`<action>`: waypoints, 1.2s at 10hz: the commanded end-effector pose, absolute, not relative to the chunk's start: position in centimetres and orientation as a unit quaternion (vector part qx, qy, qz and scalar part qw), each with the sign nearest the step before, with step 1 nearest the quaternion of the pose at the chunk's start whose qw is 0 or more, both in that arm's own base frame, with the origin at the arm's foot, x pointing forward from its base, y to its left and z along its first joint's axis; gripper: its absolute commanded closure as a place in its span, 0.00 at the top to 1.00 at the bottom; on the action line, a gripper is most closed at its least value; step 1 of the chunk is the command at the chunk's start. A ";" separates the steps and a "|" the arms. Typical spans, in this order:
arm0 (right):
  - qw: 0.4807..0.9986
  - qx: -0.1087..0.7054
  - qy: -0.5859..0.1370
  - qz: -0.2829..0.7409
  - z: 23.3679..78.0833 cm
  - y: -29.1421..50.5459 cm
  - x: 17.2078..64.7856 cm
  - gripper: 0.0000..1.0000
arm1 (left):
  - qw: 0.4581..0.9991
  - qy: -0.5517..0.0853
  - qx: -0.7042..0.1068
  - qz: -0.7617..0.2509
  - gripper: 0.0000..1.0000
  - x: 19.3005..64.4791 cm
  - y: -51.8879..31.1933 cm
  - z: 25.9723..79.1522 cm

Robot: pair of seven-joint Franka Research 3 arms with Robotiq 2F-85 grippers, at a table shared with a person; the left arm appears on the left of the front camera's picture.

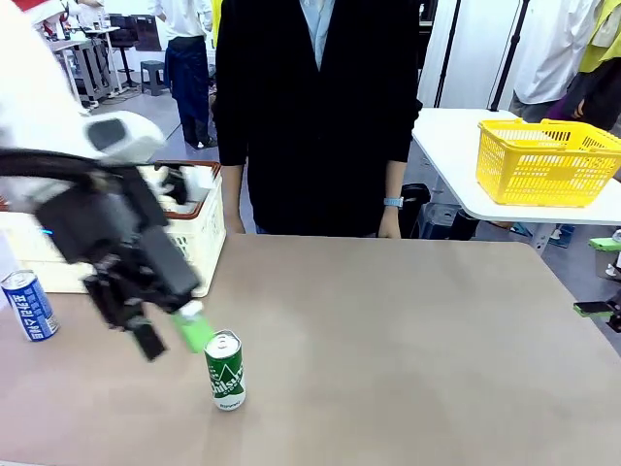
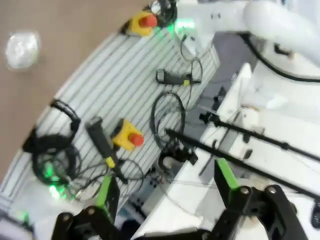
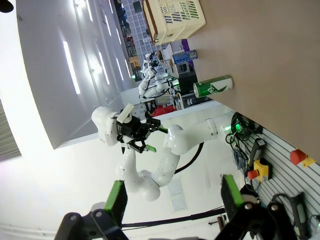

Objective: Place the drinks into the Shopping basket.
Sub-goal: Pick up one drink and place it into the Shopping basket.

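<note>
The left gripper (image 1: 165, 328), black with green pads, hangs well above the near left part of the flat brown table (image 1: 417, 340). It is smeared by motion blur, with its jaws apart and nothing between them. In the left wrist view its green-padded fingers (image 2: 226, 176) stand wide at the bottom edge. Beyond them lie a grey striped mat (image 2: 100, 75), two yellow boxes with red stop buttons (image 2: 128, 136) and loops of black cable (image 2: 167, 115).

Well below the lower green pad, toward the table's middle, a slim green drink can (image 1: 225, 370) with white lettering and a silver top stands upright. The pad does not touch it. A slim blue drink can (image 1: 29, 305) with white and red markings stands upright near the table's left edge, apart from the gripper.

Behind the arm, at the far left of the table, sits the cream-white slotted plastic Shopping basket (image 1: 212, 238) with a brown rim. Both cans are outside it.

The right gripper (image 3: 175, 197) has its jaws spread and empty. It faces across at the green can, the blue can and the basket.

A person in a dark top (image 1: 315, 116) stands at the far edge. To the far right, a yellow mesh basket (image 1: 548, 163) rests on a white side table (image 1: 456, 146).
</note>
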State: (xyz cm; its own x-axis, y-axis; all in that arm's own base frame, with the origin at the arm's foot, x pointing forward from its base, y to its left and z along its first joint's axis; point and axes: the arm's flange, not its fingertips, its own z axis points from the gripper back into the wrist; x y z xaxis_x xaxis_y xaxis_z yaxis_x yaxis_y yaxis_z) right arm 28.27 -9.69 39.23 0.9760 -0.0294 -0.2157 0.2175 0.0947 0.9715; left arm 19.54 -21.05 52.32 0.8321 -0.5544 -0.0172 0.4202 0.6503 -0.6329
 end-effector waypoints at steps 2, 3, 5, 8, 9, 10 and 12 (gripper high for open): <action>0.734 0.670 0.069 -0.082 39.6 -9.8 28.3 1.00 | 0.950 -0.040 -0.301 -0.067 1.00 22.1 -23.5 49.6; 0.734 0.670 0.069 -0.082 39.6 -9.8 28.3 1.00 | 0.953 -0.113 -0.280 -0.007 1.00 23.0 -23.2 49.1; 0.734 0.670 0.069 -0.082 39.6 -9.8 28.3 1.00 | 0.984 -0.106 -0.145 0.002 1.00 23.0 -21.9 48.4; 0.734 0.670 0.069 -0.082 39.6 -9.8 28.3 1.00 | 0.951 -0.101 -0.291 -0.038 1.00 24.7 -22.3 50.5; 0.734 0.670 0.069 -0.082 39.6 -9.8 28.3 1.00 | 0.961 -0.126 -0.246 -0.017 1.00 25.0 -22.6 50.0; 0.734 0.670 0.069 -0.082 39.6 -9.8 28.3 1.00 | 0.973 -0.105 -0.200 -0.050 1.00 25.3 -21.9 49.5; 0.734 0.670 0.069 -0.082 39.6 -9.8 28.3 1.00 | 0.991 -0.079 -0.084 -0.063 1.00 25.8 -22.9 47.2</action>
State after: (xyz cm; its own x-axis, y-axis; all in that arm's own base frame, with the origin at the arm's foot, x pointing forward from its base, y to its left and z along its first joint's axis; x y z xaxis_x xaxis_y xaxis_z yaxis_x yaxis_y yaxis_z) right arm 28.27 -9.70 39.22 0.9760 -0.0295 -0.2159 0.2178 0.0947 0.9714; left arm 25.29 -22.41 47.64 0.9752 -0.0875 0.2033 0.1400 0.9553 -0.2605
